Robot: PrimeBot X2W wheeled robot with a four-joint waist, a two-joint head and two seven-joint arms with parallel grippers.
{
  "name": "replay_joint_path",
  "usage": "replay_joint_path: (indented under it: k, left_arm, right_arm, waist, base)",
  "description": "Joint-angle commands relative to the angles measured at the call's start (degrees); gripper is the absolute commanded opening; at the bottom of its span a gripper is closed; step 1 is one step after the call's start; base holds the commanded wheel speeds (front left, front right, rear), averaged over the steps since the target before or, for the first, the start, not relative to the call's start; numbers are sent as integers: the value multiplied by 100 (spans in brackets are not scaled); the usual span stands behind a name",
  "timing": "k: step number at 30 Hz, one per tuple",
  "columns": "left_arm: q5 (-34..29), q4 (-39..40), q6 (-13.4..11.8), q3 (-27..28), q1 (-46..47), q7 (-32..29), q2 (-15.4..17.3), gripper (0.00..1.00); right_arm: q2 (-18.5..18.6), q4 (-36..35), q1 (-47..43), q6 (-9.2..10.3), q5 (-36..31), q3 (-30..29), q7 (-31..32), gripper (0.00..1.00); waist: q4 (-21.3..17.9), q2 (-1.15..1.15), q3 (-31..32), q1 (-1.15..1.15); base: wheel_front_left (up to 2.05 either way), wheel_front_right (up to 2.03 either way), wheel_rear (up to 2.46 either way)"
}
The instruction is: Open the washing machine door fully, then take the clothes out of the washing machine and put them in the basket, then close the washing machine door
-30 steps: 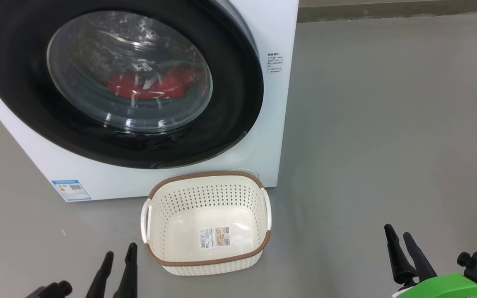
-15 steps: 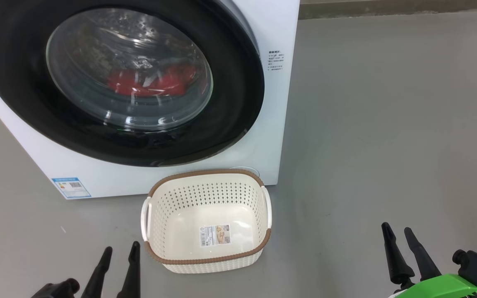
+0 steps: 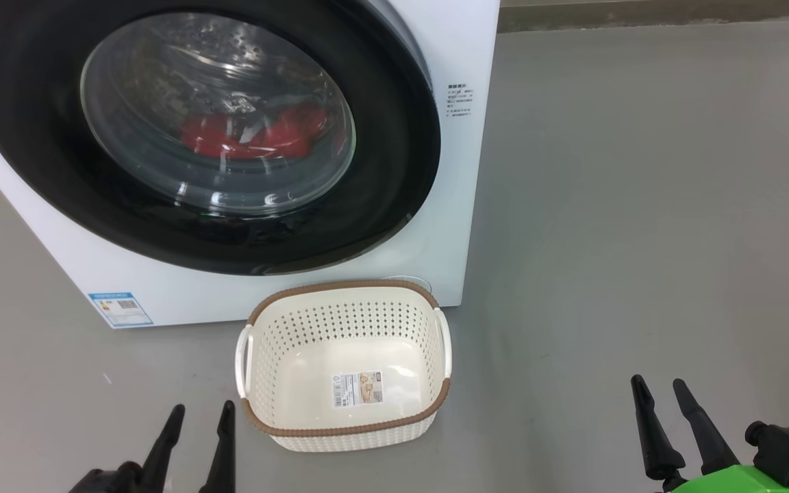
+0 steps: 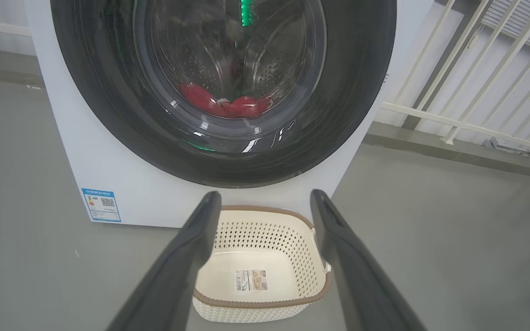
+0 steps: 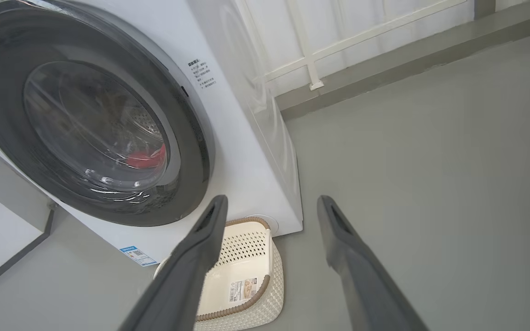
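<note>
The left end effector (image 3: 203, 409) hovers low just left of the basket (image 3: 344, 285), fingers apart and empty; the right end effector (image 3: 655, 381) hovers well right, likewise spread.

Grey floor (image 3: 641, 205) carries washer (image 3: 463, 226) and basket (image 3: 343, 431). Basket sits upright just before washer's front lower right corner, no clothes in it.

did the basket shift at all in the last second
No. The basket keeps its place against the washing machine's front bottom edge; the slight shift of the whole head view is the camera's.
</note>
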State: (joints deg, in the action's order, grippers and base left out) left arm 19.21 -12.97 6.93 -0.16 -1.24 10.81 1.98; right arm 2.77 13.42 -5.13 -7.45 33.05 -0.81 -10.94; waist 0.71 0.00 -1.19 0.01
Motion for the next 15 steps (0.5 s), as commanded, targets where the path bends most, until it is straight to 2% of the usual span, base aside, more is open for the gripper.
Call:
replay_joint_path:
  k: [1,15]
  left_arm:
    - [-183,120,-1,152,55,103,81,100]
    - [-868,-83,37,336,56,341,89,100]
  right_arm:
    - [98,-174,31,-3,-171,125,-93,100]
    - [92,-215,-105,-3,-831,36,-329,100]
  waist:
    - [-1,0,-2,0]
    - [-6,0,-5,0]
  base:
    - [0,0,0]
    - [0,0,0]
